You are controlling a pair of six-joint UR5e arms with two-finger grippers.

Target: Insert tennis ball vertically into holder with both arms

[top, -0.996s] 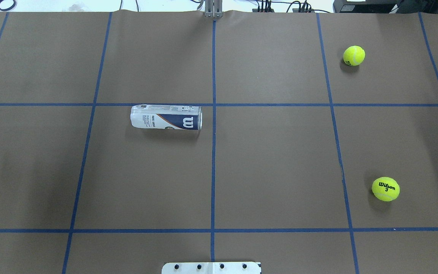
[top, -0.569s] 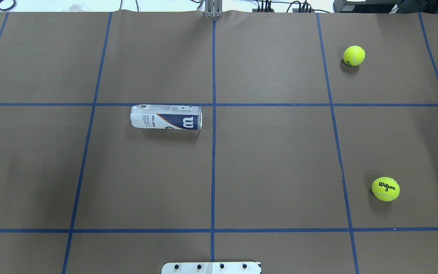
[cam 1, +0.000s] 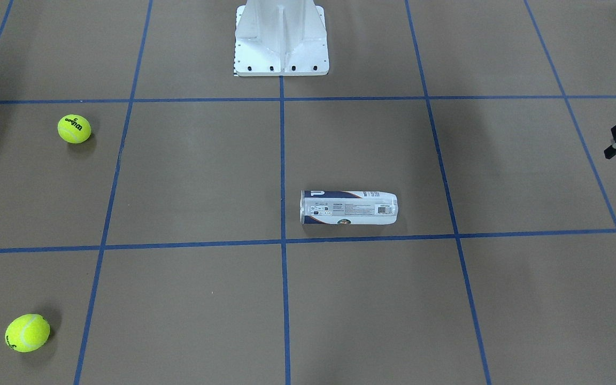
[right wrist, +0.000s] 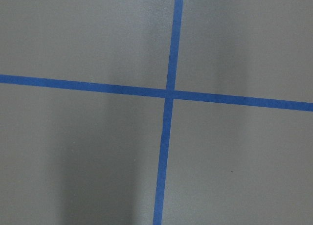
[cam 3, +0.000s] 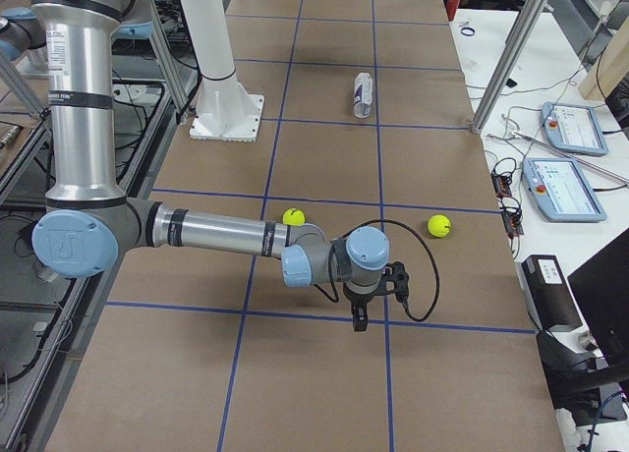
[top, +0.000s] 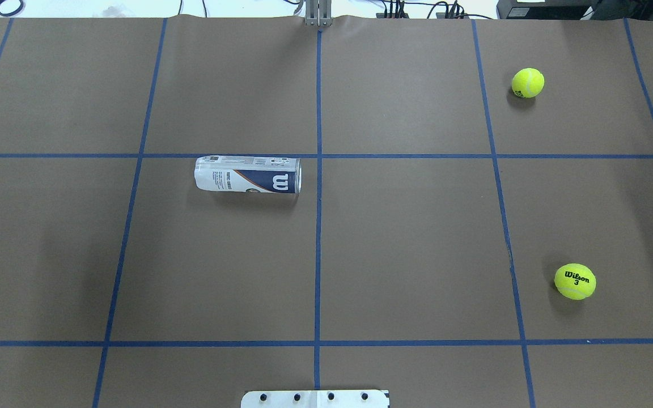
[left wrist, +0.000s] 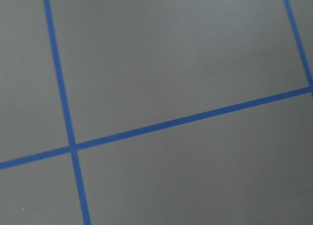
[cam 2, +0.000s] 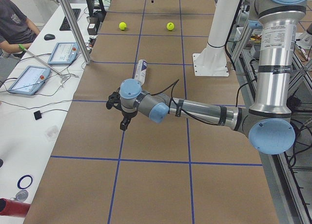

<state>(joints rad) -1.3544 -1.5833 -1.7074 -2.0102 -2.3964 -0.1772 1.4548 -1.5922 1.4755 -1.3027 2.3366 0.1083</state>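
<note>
I am watching the left arm (cam 2: 204, 109) reaching out from its bent elbow, with its forearm running almost level over the desk (top: 417, 226). Its wrist is turning the left tool (cam 2: 123, 122) straight down, hanging above the brown paper and touching nothing. Its fingers are set wide open.

The right arm (cam 3: 211, 231) is mirroring that pose at the other end, forearm level and right tool (cam 3: 358, 319) pointing down just over a blue tape line (cam 3: 324, 314). It is showing in the side views only, and its fingers are wide open too. Both wrist cameras are showing only paper and crossing tape.

The holder (top: 247, 175) is lying on its side, on the robot's left of the centre line, with its flat rimmed end just beside that line. The Wilson 3 ball (top: 575, 281) and the far ball (top: 528, 83) are sitting well apart from it on the robot's right. The white pedestal (cam 1: 281, 37) is standing at the robot's edge.
</note>
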